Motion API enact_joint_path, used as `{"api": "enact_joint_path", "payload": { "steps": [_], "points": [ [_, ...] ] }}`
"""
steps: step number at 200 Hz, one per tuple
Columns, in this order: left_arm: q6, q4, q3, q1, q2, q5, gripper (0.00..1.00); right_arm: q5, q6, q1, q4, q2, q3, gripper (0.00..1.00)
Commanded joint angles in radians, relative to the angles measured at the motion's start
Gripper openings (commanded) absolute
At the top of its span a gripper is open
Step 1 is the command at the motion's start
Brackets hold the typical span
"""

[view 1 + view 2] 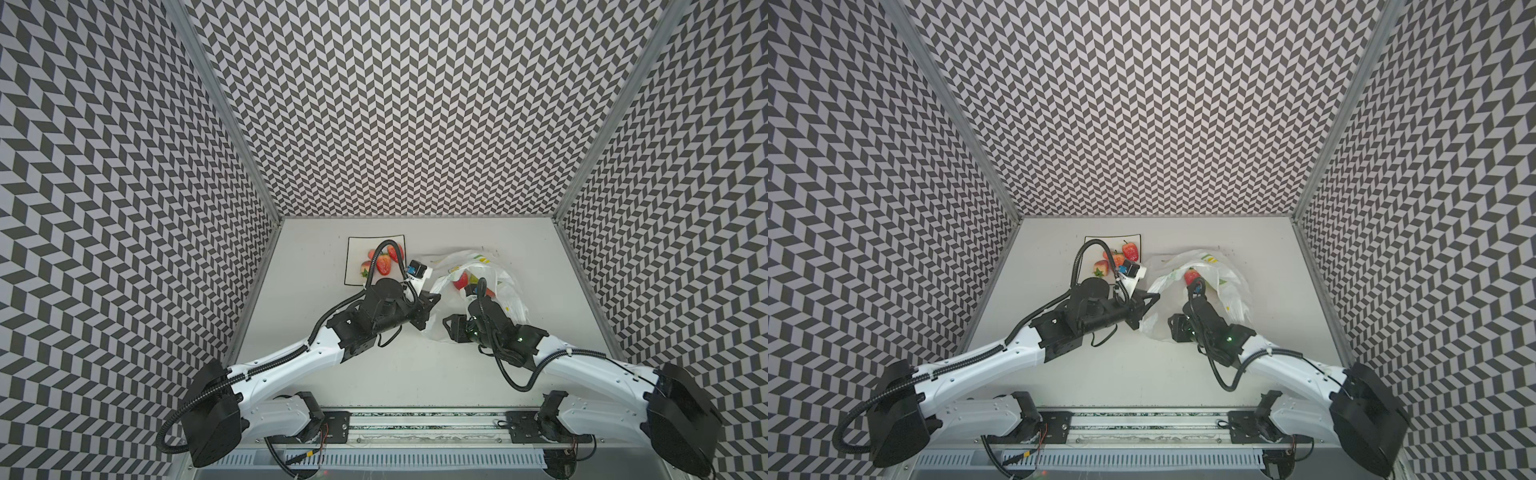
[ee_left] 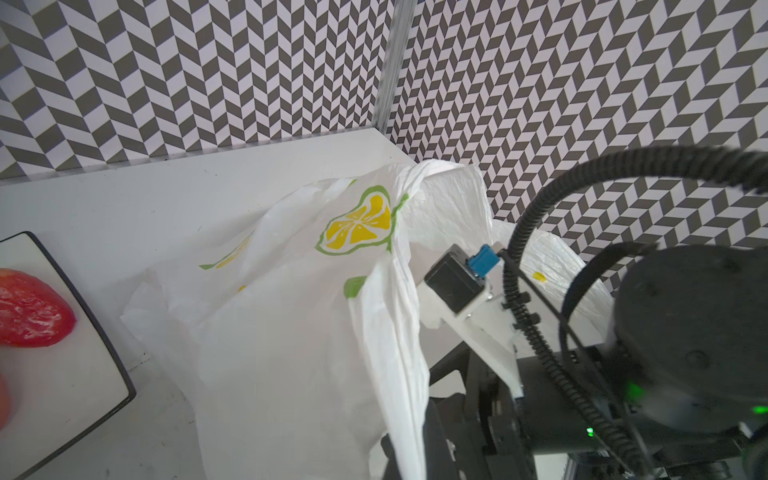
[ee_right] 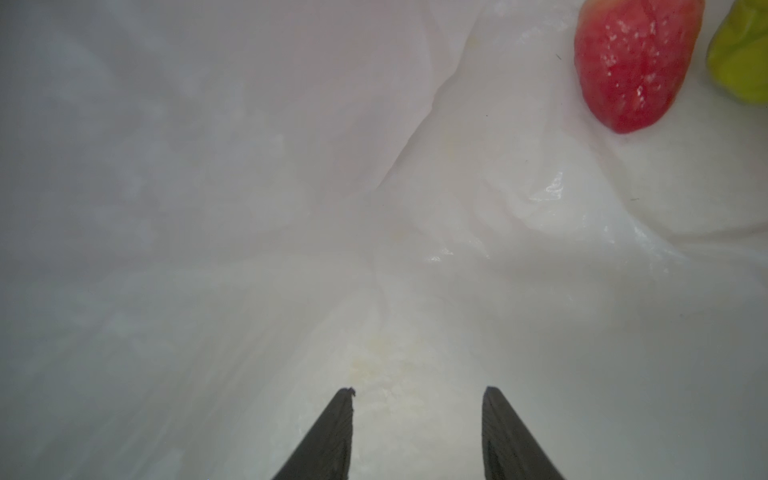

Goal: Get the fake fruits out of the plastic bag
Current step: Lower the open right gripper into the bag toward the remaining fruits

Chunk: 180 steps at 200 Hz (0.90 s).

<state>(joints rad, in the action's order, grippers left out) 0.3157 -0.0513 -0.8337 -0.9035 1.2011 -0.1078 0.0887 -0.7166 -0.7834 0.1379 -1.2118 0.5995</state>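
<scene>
In a top view my left gripper [image 1: 433, 297] is pinched shut on the plastic bag [image 1: 511, 299]. Left wrist: the bag, drawn taut. Right wrist: my right gripper [image 3: 417, 390], half open and empty inside the bag, has the strawberry [image 3: 636, 62] ahead and off to one side, tip pointing back at it.

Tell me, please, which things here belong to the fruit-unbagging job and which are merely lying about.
Job: plastic bag, pinched by the shut left gripper; strawberry and yellow-green pear inside it; open right gripper reaching in; strawberries already out.
Lying about: square black-rimmed plate, under those strawberries.
</scene>
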Motion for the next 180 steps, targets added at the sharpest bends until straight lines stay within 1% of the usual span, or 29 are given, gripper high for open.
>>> {"api": "enact_joint_path", "payload": {
  "steps": [1, 24, 41, 80, 115, 154, 180],
  "points": [
    [0.01, -0.027, 0.006, -0.007, -0.021, -0.002, 0.0, 0.031, -0.16, 0.04, -0.118, -0.066, 0.037, 0.51],
    [0.015, -0.036, 0.014, -0.009, -0.028, -0.008, 0.0, 0.017, -0.24, 0.095, -0.19, -0.141, 0.038, 0.52],
    [0.014, -0.034, 0.013, -0.008, -0.029, -0.014, 0.0, 0.005, -0.254, 0.133, -0.21, -0.194, 0.07, 0.53],
    [0.007, -0.033, 0.013, -0.009, -0.038, -0.015, 0.0, 0.016, -0.224, 0.174, -0.226, -0.281, 0.145, 0.56],
    [0.005, -0.035, 0.014, -0.011, -0.044, -0.018, 0.0, 0.044, -0.184, 0.207, -0.252, -0.331, 0.18, 0.58],
    [0.001, -0.04, 0.012, -0.012, -0.046, -0.021, 0.0, 0.067, -0.128, 0.236, -0.297, -0.359, 0.194, 0.6],
    [-0.003, -0.047, 0.007, -0.012, -0.041, -0.024, 0.0, 0.088, -0.128, 0.256, -0.334, -0.37, 0.194, 0.61]
  ]
}}
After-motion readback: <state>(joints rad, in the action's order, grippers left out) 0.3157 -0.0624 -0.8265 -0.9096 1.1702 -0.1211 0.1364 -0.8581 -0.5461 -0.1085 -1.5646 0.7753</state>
